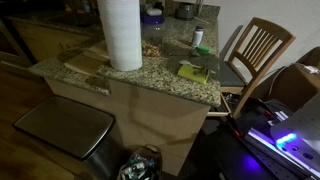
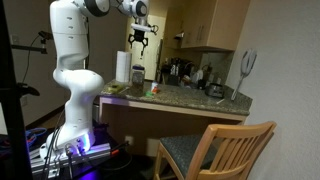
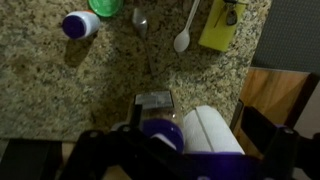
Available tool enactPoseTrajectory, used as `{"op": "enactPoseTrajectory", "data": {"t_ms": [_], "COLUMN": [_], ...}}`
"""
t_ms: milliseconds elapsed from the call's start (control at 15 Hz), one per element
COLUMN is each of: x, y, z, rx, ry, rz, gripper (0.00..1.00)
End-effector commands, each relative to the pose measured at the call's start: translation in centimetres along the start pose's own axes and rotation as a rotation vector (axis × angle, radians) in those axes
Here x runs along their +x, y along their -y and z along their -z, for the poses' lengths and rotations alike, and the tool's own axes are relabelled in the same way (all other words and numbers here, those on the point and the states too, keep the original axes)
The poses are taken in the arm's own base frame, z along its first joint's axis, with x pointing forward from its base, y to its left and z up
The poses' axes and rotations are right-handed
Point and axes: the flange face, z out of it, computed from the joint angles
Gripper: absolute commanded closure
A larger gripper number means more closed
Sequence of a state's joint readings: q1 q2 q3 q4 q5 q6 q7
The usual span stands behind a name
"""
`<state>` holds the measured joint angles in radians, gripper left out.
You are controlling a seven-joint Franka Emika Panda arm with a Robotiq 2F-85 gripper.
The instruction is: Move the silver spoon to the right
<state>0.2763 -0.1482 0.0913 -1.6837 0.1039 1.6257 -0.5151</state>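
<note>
The silver spoon (image 3: 141,24) lies on the granite counter (image 3: 60,80) at the top of the wrist view, bowl up and thin handle running down. A white spoon (image 3: 183,38) lies just right of it. My gripper (image 3: 190,162) is open and empty, far above the counter, with its dark fingers at the bottom of the wrist view. In an exterior view the gripper (image 2: 141,38) hangs high above the counter (image 2: 190,97), over the purple-lidded jar.
A purple-capped bottle (image 3: 79,24) and a green object (image 3: 105,5) lie left of the silver spoon, and a yellow-green sponge (image 3: 221,24) lies right of the white spoon. The paper towel roll (image 3: 212,132) and a clear jar with a purple lid (image 3: 160,130) are below. A wooden chair (image 1: 256,50) stands beside the counter.
</note>
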Motion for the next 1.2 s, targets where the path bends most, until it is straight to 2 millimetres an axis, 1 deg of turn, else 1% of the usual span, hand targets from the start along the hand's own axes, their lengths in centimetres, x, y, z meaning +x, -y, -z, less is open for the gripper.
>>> {"op": "enactPoseTrajectory", "data": {"t_ms": [0, 67, 133, 267, 333, 400, 467, 533, 600, 733, 867, 1133], "x": [0.8, 1.1, 1.2, 1.2, 1.4, 2.1, 2.0, 1.9, 1.9, 1.8, 1.6, 1.4], "y": [0.3, 0.2, -0.1, -0.9, -0.9, -0.6, -0.8, -0.9, -1.0, -1.0, -0.8, -0.6], "z": [-8.6, -10.7, -13.3, -17.6, -19.2, -16.9, -18.5, -19.5, -19.7, -19.5, -19.4, -19.6], "rx": [-0.006, 0.007, -0.012, -0.033, -0.032, -0.014, -0.017, -0.017, -0.018, -0.02, -0.031, -0.053], "ry": [0.071, 0.056, 0.041, 0.007, -0.015, 0.01, 0.003, 0.002, 0.001, -0.004, 0.041, 0.068], "rz": [-0.045, -0.074, -0.105, -0.19, -0.238, -0.175, -0.204, -0.218, -0.224, -0.229, -0.265, -0.319], "gripper": [0.0, 0.0, 0.0, 0.0, 0.0, 0.0, 0.0, 0.0, 0.0, 0.0, 0.0, 0.0]}}
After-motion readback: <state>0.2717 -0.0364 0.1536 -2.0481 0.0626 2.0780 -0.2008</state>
